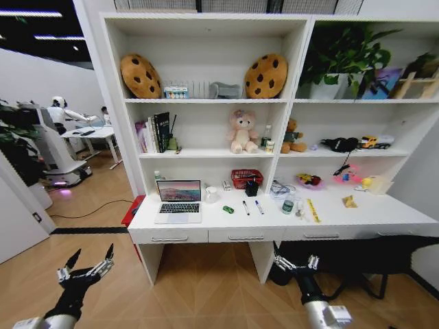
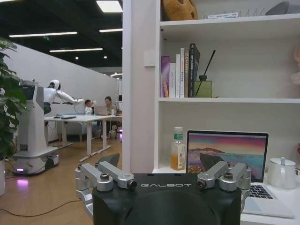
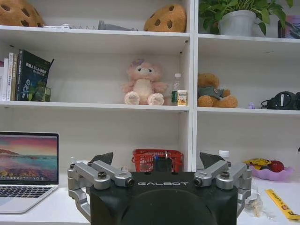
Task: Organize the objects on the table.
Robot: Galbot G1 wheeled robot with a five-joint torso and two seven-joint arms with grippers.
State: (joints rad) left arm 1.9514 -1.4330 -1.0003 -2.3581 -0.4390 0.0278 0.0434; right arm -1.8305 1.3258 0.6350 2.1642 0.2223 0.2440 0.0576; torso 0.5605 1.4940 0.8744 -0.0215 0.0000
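Laptop (image 1: 179,201) stands open at the left of the desk (image 1: 384,214), both grippers (left (image 1: 87,266), right (image 1: 295,262)) hanging short of it with fingers spread wide and empty; judged stiff, fragile at the hinge, best gripped by the base edge.

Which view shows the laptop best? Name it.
The head view: the whole laptop shows, open on the desk, screen lit. The left wrist view has its screen and a keyboard corner behind the left gripper; the right wrist view crops it at the edge.
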